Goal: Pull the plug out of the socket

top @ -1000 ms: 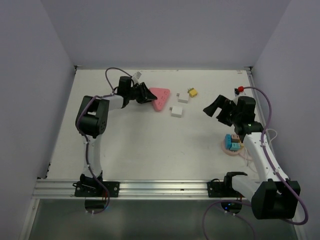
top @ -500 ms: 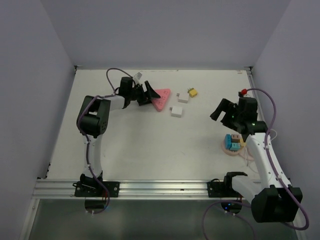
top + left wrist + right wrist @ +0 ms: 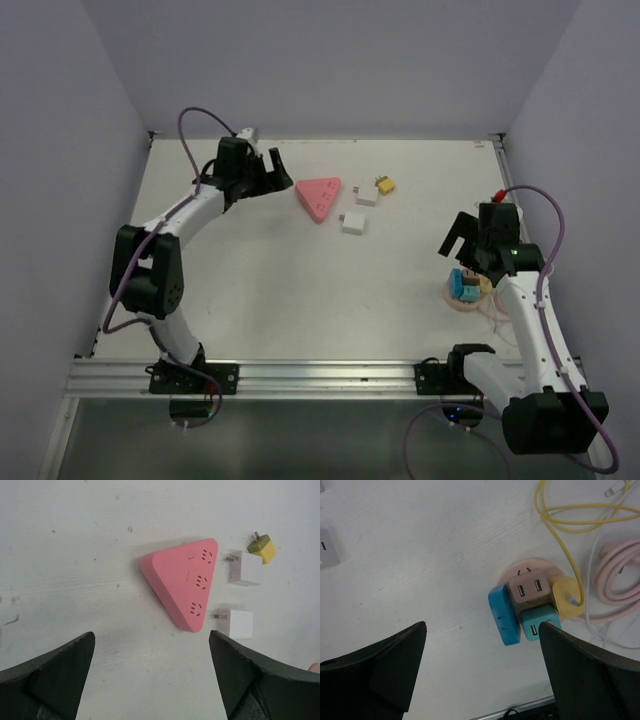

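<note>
Reaching toward the far left of the worktop [image 3: 300, 290], the left arm stretches out, the left end effector [image 3: 268, 177] spread wide and empty, just left of the pink triangular socket [image 3: 319, 196]; two white plugs [image 3: 354, 223] lie free beside the socket's right edge; the right arm stands bent at the right, the right end effector [image 3: 455, 238] spread, above coloured adapters [image 3: 465, 285].

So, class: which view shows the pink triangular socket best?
Left wrist view: the pink socket sits central, its three outlet sets clear. Top external shows it small, without detail; right wrist does not show it.
</note>
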